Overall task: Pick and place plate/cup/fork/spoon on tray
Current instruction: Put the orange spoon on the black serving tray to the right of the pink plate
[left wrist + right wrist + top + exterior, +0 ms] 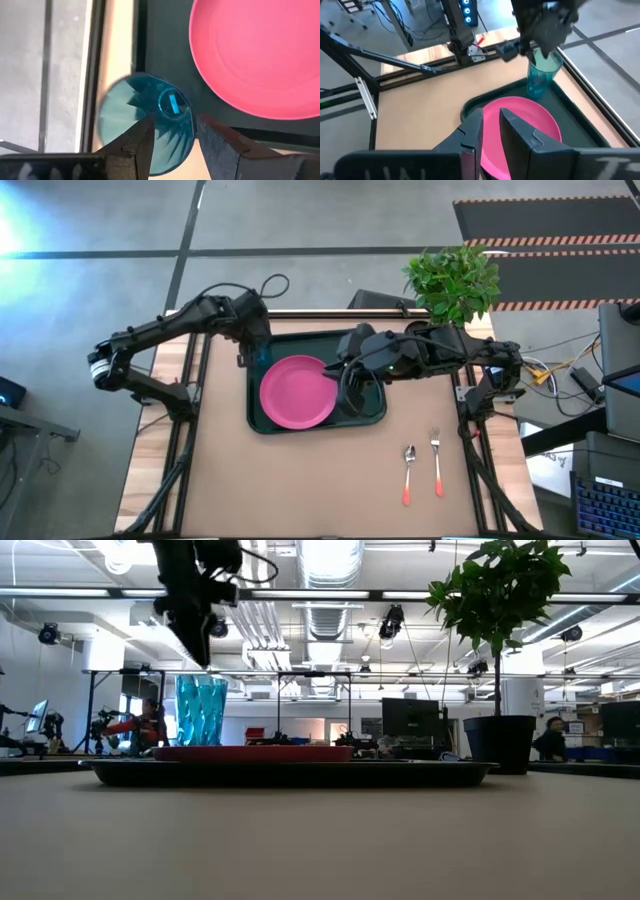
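Observation:
The pink plate (297, 391) lies flat in the dark green tray (372, 414). The teal cup (200, 710) stands upright on the tray's floor in its far left corner. My left gripper (172, 137) is open right above the cup, its fingers clear of the rim in the low view (203, 652). My right gripper (490, 127) hangs above the plate's right part (530, 120) with a narrow gap between its fingers and holds nothing. The spoon (409, 475) and the fork (437, 463) lie on the table near the right front.
A potted plant (452, 280) stands at the table's far right corner, just to the right of the tray; its dark pot shows in the low view (498, 743). Bare tabletop (320, 480) lies between the tray and the near edge.

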You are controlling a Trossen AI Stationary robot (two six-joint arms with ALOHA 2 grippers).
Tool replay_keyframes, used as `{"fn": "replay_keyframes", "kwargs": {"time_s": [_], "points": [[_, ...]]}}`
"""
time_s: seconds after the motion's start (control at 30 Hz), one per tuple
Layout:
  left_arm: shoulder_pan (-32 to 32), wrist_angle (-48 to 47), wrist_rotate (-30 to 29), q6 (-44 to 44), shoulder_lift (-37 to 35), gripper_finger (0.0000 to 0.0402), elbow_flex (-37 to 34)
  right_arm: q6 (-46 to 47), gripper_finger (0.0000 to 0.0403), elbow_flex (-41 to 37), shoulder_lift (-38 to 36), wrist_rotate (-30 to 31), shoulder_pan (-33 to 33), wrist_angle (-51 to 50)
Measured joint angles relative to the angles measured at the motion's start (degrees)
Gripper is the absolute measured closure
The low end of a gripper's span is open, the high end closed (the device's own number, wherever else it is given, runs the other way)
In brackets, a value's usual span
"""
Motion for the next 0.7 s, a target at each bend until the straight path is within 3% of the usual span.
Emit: {"fn": "replay_keyframes", "kwargs": {"time_s": [0.17, 0.37, 0.7], "points": [[0.0, -4.74, 0.0, -0.48, -1.17, 0.0271, 6.57, 2.49, 0.0349, 0.0, 0.02, 0.07, 0.0, -4.07], [0.0, -12.52, 0.17, -4.94, -4.5, 0.0271, 14.39, 16.13, 0.0349, -1.62, 0.04, 0.57, 0.38, -17.75], [0.0, -14.31, 0.66, -9.38, -16.5, 0.0271, 18.3, 39.42, 0.0349, -15.5, 0.09, -1.02, 8.08, -24.71]]}}
